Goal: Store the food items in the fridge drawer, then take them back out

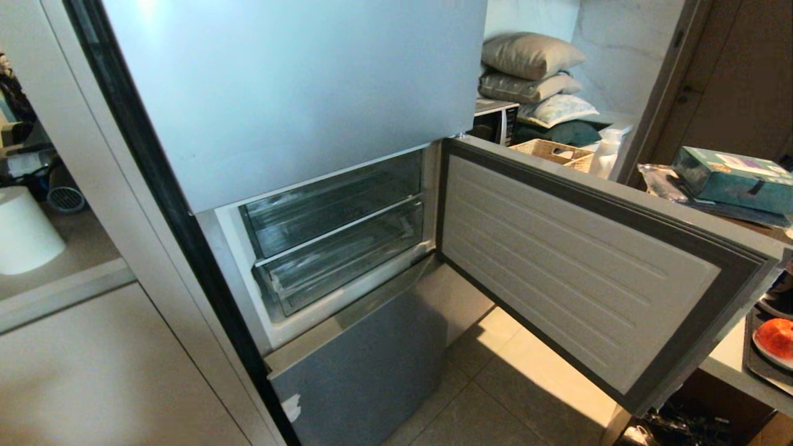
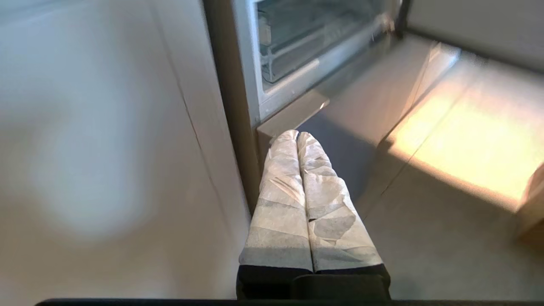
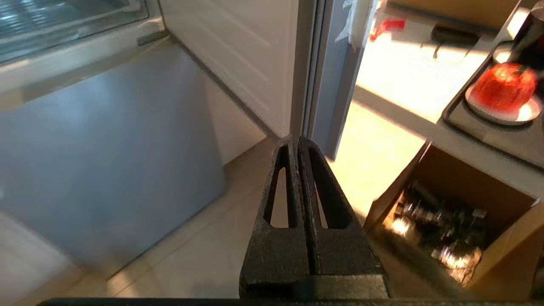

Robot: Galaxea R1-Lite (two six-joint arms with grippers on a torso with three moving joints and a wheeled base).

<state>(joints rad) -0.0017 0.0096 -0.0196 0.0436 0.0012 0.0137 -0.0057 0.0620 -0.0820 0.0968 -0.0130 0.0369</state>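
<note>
The fridge's middle compartment stands open, with two clear drawers pushed in. The lower one, with whitish marks at its front left corner, looks like the fridge drawer (image 1: 347, 263) (image 2: 297, 55). One food item, a round red fruit (image 1: 774, 337) (image 3: 503, 85), lies on a white plate on a dark tray (image 3: 457, 108) on the counter to the right. My left gripper (image 2: 296, 135), fingers wrapped in white, is shut and empty, low by the fridge's left edge. My right gripper (image 3: 296, 142), black, is shut and empty, low near the open door's edge. Neither arm shows in the head view.
The open compartment door (image 1: 576, 260) swings out to the right, between the fridge and the counter. Below it is the closed bottom door (image 1: 365, 365). An open cardboard box (image 3: 450, 221) of small items sits under the counter. A red packet (image 3: 384, 25) and a teal box (image 1: 731, 176) lie farther off.
</note>
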